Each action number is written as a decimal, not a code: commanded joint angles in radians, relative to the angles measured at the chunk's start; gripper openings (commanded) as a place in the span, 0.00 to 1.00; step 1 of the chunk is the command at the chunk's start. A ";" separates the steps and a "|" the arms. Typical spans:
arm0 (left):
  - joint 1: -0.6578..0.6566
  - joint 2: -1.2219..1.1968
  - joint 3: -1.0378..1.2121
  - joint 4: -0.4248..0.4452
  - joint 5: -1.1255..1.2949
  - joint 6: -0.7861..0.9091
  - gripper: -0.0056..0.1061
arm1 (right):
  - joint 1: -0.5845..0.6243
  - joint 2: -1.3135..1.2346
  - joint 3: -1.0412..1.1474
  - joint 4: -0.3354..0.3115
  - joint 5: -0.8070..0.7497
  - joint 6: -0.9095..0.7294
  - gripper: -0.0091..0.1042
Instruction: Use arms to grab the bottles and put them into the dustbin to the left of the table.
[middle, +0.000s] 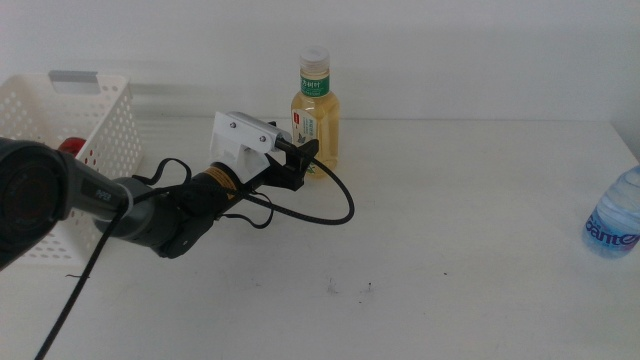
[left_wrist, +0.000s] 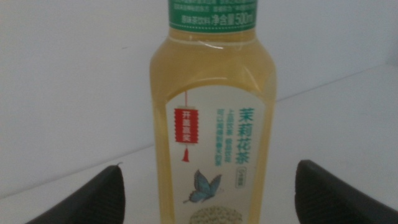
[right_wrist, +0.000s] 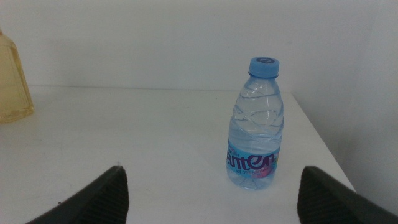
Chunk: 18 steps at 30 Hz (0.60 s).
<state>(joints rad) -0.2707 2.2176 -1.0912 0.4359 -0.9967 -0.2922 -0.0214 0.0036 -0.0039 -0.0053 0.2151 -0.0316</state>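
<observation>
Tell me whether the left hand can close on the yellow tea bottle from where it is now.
Probably yes. The left hand is open right at the upright tea bottle, which sits centred between its two jaws with nothing between them. The right hand waits, facing the water bottle.

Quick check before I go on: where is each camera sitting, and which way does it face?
Middle view: above the table's near side, looking forward and down; shows the left arm, its claw at the tea bottle, and the basket.
Left wrist view: on the left arm, facing the tea bottle between its open jaws.
Right wrist view: on the right arm, facing the water bottle, open jaws well short.
Shared: the tea bottle in all three views.
</observation>
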 joint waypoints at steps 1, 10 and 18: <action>0.000 0.016 -0.025 0.004 -0.003 -0.025 0.89 | 0.004 -0.004 0.004 -0.012 -0.013 -0.002 0.70; -0.013 0.062 -0.089 0.002 0.022 -0.031 0.89 | 0.004 -0.004 0.004 -0.012 -0.013 -0.002 0.70; -0.039 0.105 -0.160 -0.009 0.054 -0.046 0.89 | 0.004 -0.004 0.004 -0.012 -0.013 -0.002 0.70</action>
<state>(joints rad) -0.3013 2.3152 -1.2348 0.4356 -0.9468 -0.3188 -0.0214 0.0036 -0.0039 -0.0053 0.2151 -0.0316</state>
